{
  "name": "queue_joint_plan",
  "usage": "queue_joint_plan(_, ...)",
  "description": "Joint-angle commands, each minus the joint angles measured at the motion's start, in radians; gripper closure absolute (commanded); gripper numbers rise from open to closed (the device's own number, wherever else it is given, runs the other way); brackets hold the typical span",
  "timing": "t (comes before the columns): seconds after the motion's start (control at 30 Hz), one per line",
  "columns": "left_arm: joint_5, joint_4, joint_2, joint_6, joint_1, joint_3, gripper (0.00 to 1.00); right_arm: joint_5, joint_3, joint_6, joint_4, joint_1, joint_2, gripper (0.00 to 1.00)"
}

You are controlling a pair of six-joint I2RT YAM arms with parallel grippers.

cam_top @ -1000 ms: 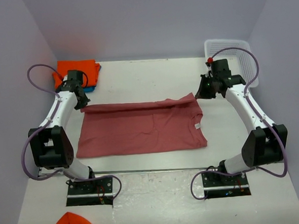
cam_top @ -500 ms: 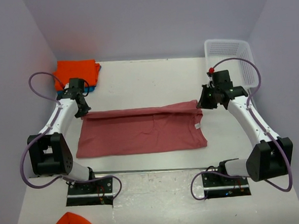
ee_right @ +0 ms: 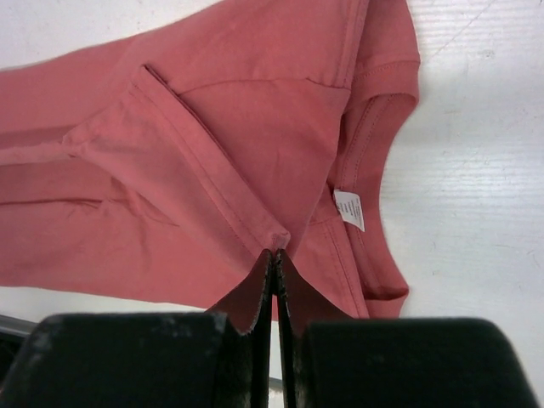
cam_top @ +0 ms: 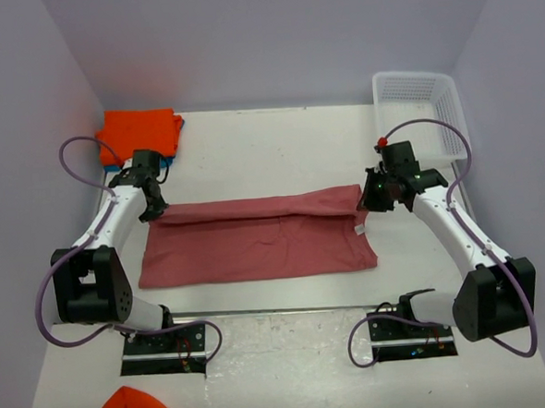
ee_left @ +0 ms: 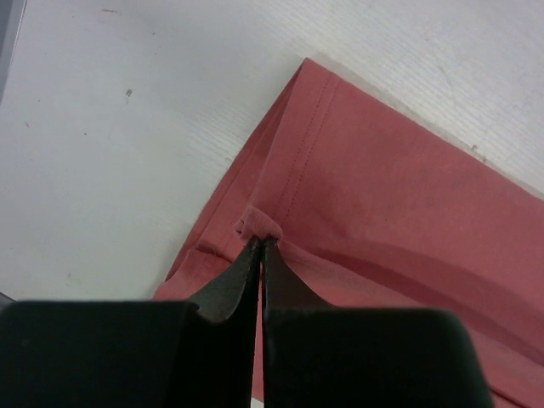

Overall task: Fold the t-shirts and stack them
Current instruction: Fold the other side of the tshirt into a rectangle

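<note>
A salmon-red t-shirt (cam_top: 256,237) is spread across the middle of the white bench (cam_top: 269,149), with its far long edge doubled over toward the near side. The left pincer (ee_left: 259,242) is seen clenched on a small pinch of the folded edge at the shirt's left far corner. The right pincer (ee_right: 276,253) is likewise clamped on a hemmed fold of the same shirt, close to the neckline at its right end. A small white tag (ee_right: 348,209) is sewn just inside the collar; grey print is carried on it, but it is too blurred to be read. No brand or other writing can be made out anywhere.

At the far left corner, a folded orange t-shirt (cam_top: 138,129) is laid on top of a teal-blue t-shirt (cam_top: 112,164), of which only a thin edge is shown. A white lattice basket (cam_top: 414,89) is placed at the far right corner. An orange cloth (cam_top: 132,407) is bunched at the near left.
</note>
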Motion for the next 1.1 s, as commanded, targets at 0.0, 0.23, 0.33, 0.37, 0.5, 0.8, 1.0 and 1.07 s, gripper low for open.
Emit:
queue_joint_plan(0.0, -0.056, -0.007, -0.038, -0.003, -0.012, -0.016, 1.0, 0.033, -0.019, 0.022, 0.02, 0.008, -0.048, 1.0)
queue_joint_plan(0.23, -0.114, -0.027, -0.035, -0.015, -0.036, -0.039, 1.0, 0.042, -0.055, 0.028, 0.012, 0.011, -0.077, 1.0)
queue_joint_plan(0.33, -0.133, -0.047, -0.017, -0.033, -0.042, -0.043, 1.0, 0.044, -0.071, 0.03, 0.012, 0.016, -0.088, 1.0)
queue_joint_plan(0.37, -0.131, -0.047, -0.014, -0.035, -0.044, -0.046, 1.0, 0.042, -0.071, 0.03, 0.011, 0.016, -0.09, 1.0)
queue_joint_plan(0.5, -0.125, -0.052, 0.008, -0.058, -0.047, -0.056, 1.0, 0.039, -0.072, 0.027, 0.009, 0.025, -0.085, 1.0)
queue_joint_plan(0.8, -0.185, -0.133, -0.179, -0.269, -0.055, -0.033, 0.66, 0.053, -0.066, 0.027, 0.001, 0.065, -0.071, 1.0)
queue_joint_plan(1.0, -0.113, -0.053, -0.224, -0.205, -0.093, 0.024, 0.66, 0.065, -0.063, 0.025, -0.008, 0.08, -0.061, 1.0)
queue_joint_plan(1.07, -0.071, -0.049, -0.169, -0.184, -0.101, 0.039, 0.67, 0.097, -0.06, 0.034, -0.02, 0.085, -0.067, 1.0)
